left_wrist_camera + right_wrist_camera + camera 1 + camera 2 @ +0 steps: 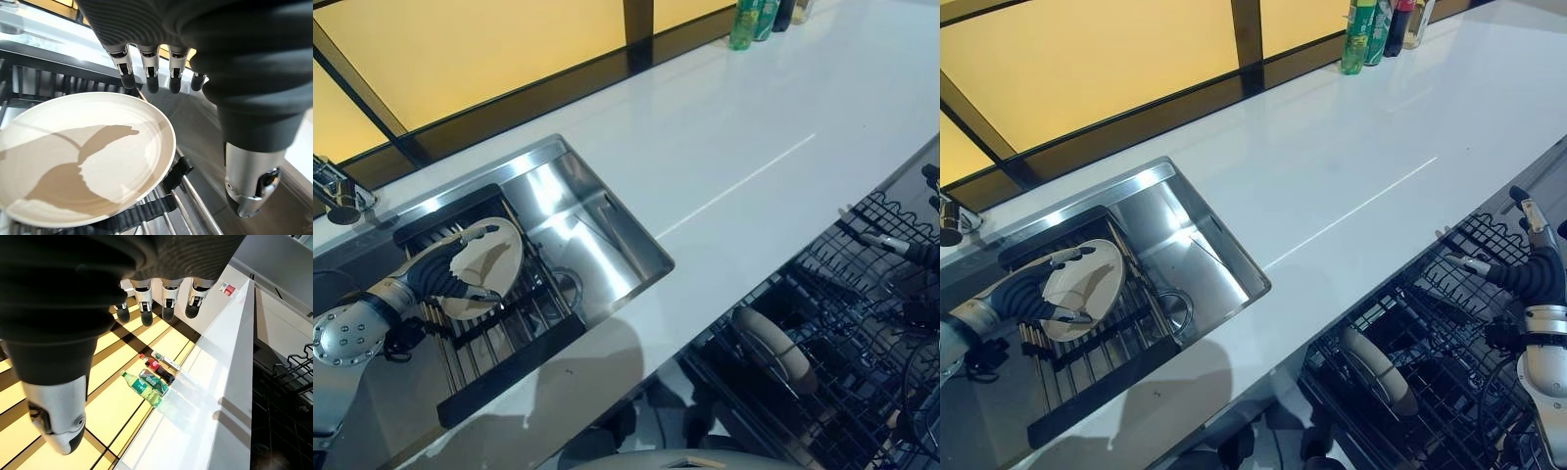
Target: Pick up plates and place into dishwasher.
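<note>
The left hand (445,274) hangs over the sink (607,230) with fingers (151,81) straight and thumb spread, closed on nothing; its fingertips are just above the rim of a cream plate (88,156). That plate lies tilted on a black drying rack (509,367) set in the sink's left half. The right hand (1533,269) hovers over the dishwasher rack (1449,392) below the bench's front edge, fingers loosely extended and empty. A second plate (1376,370) stands on edge in that rack. Bottles (1376,29) stand at the bench's (754,147) far edge.
</note>
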